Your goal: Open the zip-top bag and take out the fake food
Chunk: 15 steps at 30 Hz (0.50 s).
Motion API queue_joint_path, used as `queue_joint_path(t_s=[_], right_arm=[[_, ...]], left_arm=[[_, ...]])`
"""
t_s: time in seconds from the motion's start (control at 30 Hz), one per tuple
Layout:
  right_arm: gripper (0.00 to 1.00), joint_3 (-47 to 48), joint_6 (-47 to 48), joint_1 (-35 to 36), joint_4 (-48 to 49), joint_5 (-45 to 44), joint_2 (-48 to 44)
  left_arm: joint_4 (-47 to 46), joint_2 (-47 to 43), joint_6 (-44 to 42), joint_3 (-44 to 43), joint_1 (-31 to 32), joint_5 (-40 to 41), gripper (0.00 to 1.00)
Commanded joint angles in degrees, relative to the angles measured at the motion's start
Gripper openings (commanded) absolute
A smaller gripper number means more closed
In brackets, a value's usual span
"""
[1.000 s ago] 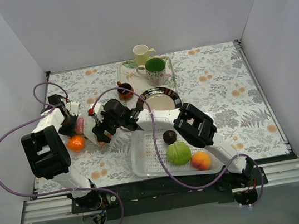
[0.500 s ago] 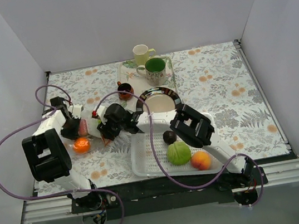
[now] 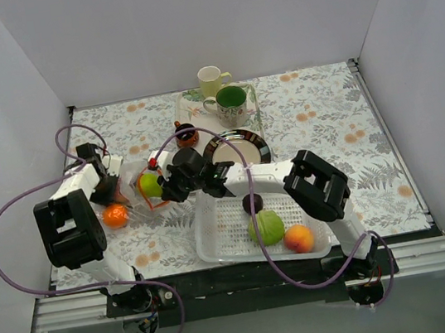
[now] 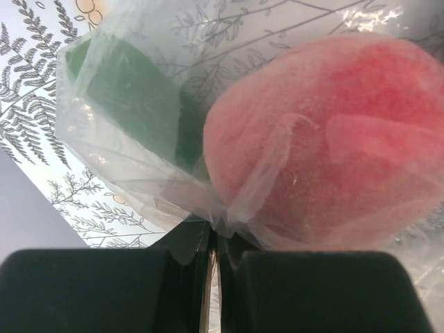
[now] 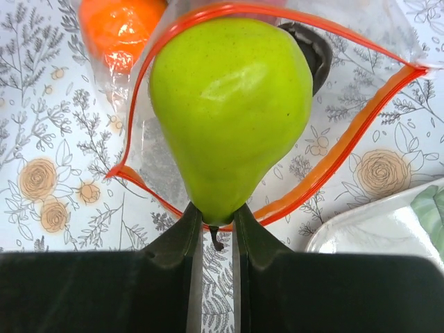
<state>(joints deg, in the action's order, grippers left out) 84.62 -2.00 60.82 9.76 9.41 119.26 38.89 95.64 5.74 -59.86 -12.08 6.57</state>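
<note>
Fingers of the right gripper (image 5: 211,232) pinch a glossy tapered pear (image 5: 229,104); left gripper (image 4: 211,253) fingers clamp the crinkly zip-top bag (image 4: 132,166).

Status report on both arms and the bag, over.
Left gripper shut on zip-top bag. Right gripper shut on green pear at the open mouth. Pinkish apple inside. Nothing blocks the pear.

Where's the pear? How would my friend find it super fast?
Start at the white basket near the front of the table and look left, where the clear zip-top bag lies open. The pear sits at its orange-red mouth, narrow end pinched by the right gripper. It's smooth, yellow-green and teardrop-shaped, unlike the round orange beside it.
</note>
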Motion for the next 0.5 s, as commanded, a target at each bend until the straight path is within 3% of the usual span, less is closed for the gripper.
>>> queue_joint_path(t_s=[0.0,0.17,0.3,0.47], right_arm=[[0.10,0.1,-0.8,0.0,2.7,0.4,-2.6],[0.09,0.9,1.0,0.0,0.5,-6.4,-5.3],[0.04,1.8,4.0,-0.1,-4.9,-16.9,-9.3],[0.03,-7.7,4.5,-0.3,-4.7,-20.1,-22.5]], left_arm=[[-2.1,0.5,-2.3,0.0,0.0,3.1,0.00],[-6.6,-1.4,-5.3,3.9,-0.1,5.9,0.00],[-9.5,-2.0,-7.6,6.6,0.0,8.1,0.00],[-10.2,-2.2,-7.9,6.5,0.0,7.3,0.00]])
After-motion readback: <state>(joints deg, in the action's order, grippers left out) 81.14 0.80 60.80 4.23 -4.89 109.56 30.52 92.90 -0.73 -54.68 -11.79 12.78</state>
